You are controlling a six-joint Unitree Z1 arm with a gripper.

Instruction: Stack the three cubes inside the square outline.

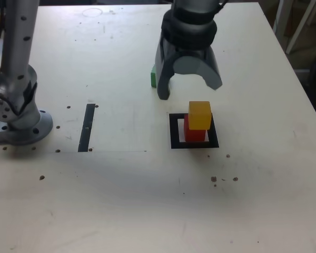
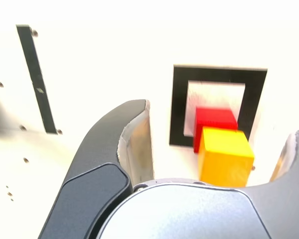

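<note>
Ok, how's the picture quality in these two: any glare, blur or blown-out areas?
Exterior view: soft, slightly grainy, even light; the pincer throws only a faint shadow and the yellow cube reads clearly. Wrist view: the table is overexposed to near white, the close pincer body is sharp, and the red cube has soft edges.

One cube (image 1: 199, 115) sat on another cube (image 1: 194, 132) inside the square outline (image 1: 174, 132) mid-worktop (image 1: 147, 200). The third cube (image 1: 153, 77) lay behind, toward the far edge. A tape strip (image 1: 86, 127) lay at the exterior view's left.
</note>
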